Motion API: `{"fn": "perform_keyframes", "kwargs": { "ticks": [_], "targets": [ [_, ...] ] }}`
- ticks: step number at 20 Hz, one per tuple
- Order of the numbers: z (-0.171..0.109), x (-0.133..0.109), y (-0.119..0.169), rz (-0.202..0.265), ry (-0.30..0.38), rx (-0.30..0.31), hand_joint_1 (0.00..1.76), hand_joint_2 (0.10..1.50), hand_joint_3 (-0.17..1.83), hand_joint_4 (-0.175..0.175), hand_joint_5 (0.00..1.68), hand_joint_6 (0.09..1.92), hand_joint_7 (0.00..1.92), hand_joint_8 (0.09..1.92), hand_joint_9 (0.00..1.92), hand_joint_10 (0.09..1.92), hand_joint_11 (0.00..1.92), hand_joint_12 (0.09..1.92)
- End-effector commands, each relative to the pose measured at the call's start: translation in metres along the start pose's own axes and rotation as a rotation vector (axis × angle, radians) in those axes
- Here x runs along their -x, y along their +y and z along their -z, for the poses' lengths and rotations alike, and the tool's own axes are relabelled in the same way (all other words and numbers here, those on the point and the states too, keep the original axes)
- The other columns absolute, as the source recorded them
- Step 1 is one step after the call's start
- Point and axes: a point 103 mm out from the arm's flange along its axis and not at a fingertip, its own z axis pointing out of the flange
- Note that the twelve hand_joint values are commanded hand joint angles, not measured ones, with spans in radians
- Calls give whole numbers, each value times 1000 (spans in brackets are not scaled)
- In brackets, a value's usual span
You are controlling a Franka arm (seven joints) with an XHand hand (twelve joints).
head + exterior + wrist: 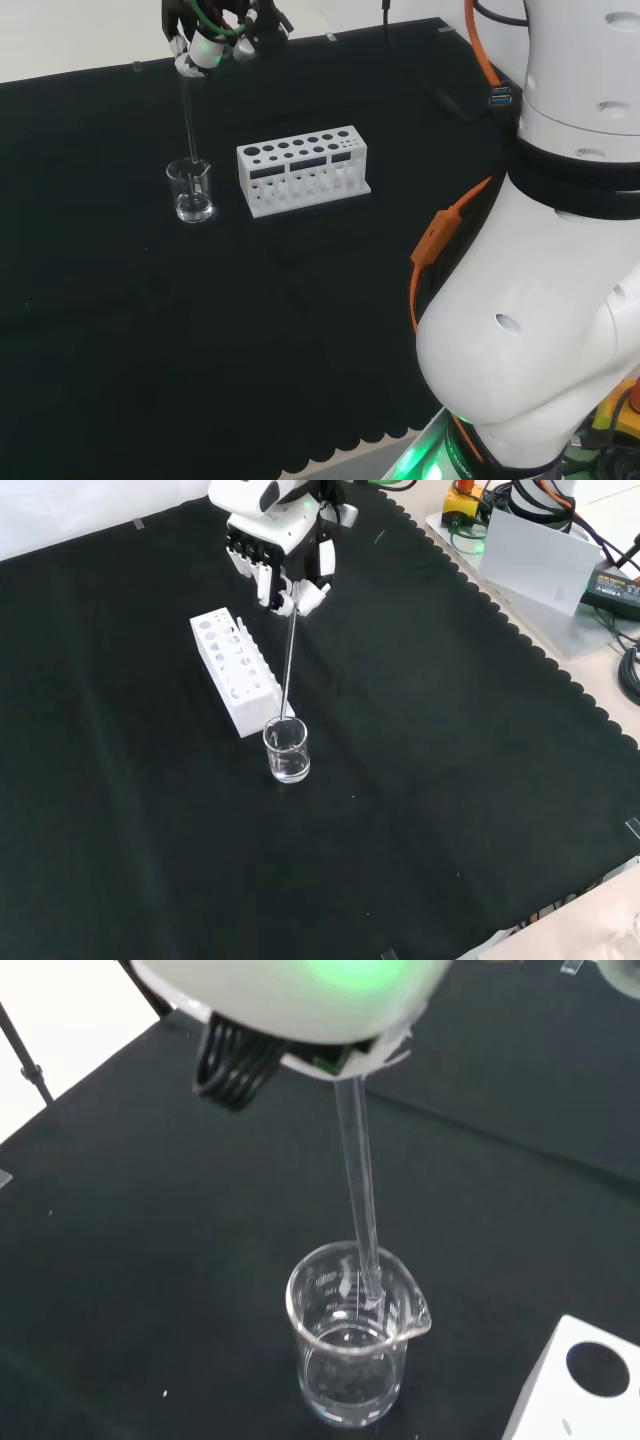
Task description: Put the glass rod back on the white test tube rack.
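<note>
The black and white hand is shut on the upper end of a clear glass rod. The rod hangs nearly upright, and its lower tip reaches just inside the rim of a small clear beaker. The white test tube rack with its rows of round holes stands right of the beaker in the head view. In the front view the rack lies up and left of the beaker. A corner of the rack shows in the wrist view.
Black cloth covers the bench around the beaker and rack. The arm's white links stand at the head view's right. Cables and boxes lie off the cloth at the front view's upper right.
</note>
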Motion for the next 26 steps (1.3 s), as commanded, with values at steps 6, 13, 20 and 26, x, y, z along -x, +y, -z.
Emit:
{"fn": "perform_keyframes", "kwargs": {
  "ticks": [6, 13, 20, 26],
  "targets": [
    [23, 16, 1, -14, 9, 37, 1187, 543, 1000, -175, 1165, 1035, 1639, 652, 1859, 329, 1716, 808],
    [32, 46, -7, -50, 11, 49, 1187, 541, 1001, -175, 1167, 1033, 1639, 651, 1859, 328, 1719, 809],
    [35, 79, -20, -103, 10, 54, 1188, 540, 1002, -175, 1168, 1030, 1639, 650, 1859, 327, 1720, 810],
    [38, 105, -32, -146, 7, 60, 1188, 539, 1002, -175, 1170, 1028, 1639, 649, 1859, 327, 1721, 810]
  ]
}}
